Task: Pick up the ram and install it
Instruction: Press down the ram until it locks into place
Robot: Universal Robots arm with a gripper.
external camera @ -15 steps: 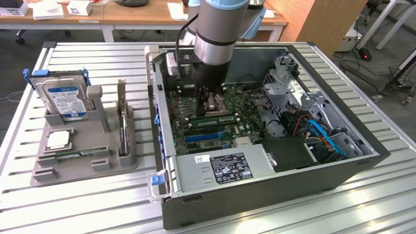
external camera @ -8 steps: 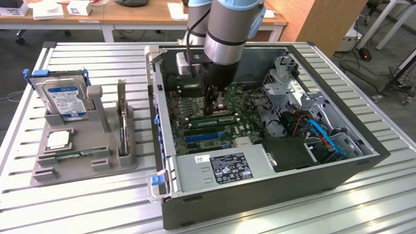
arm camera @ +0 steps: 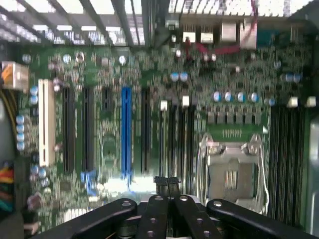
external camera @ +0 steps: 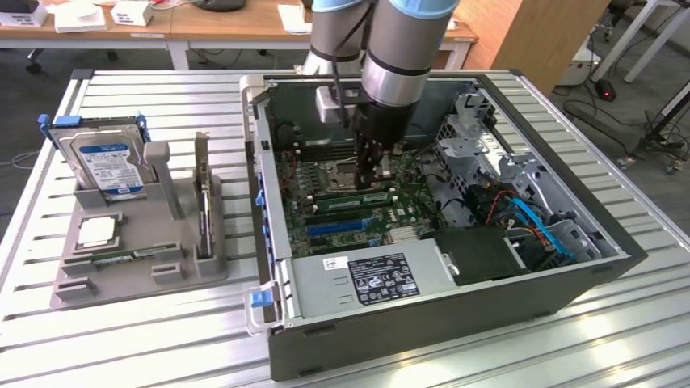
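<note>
Exterior view: clenched gripper (external camera: 374,179) presses ram (external camera: 354,199) into motherboard (external camera: 347,187) slot, six o'clock of socket; seating needs firm push.

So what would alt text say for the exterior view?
A robot arm's gripper reaches down into an open computer case above the green motherboard; a grey stand holding a hard drive sits at the exterior view's left.
</note>
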